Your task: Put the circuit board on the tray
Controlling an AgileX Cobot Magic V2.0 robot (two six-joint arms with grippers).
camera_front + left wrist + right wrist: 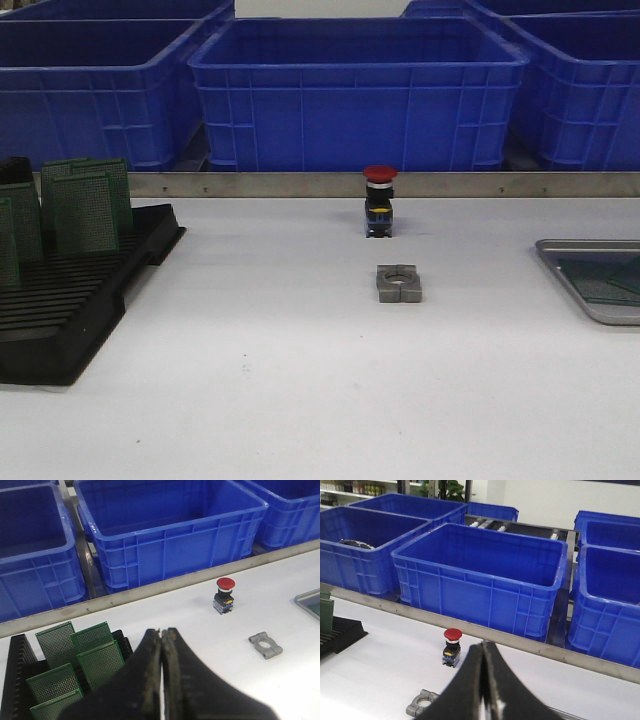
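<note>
Tray w/ board: front and left wrist views.

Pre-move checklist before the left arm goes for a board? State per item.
1. Left claw empty: ok, shut on nothing.
2. Left claw open for a grasp: not ok, fingers are pressed together.
3. Boards available: ok, green circuit boards stand upright in the black rack.
4. Tray has room: cannot tell, only its left end shows at the frame's right edge, with something dark green already in it.
5. Path from rack to tray: not ok if kept low; red push button and grey clamp block sit mid-table.
6. Right claw out of the way: ok, shut, empty, not in the front view.
</note>
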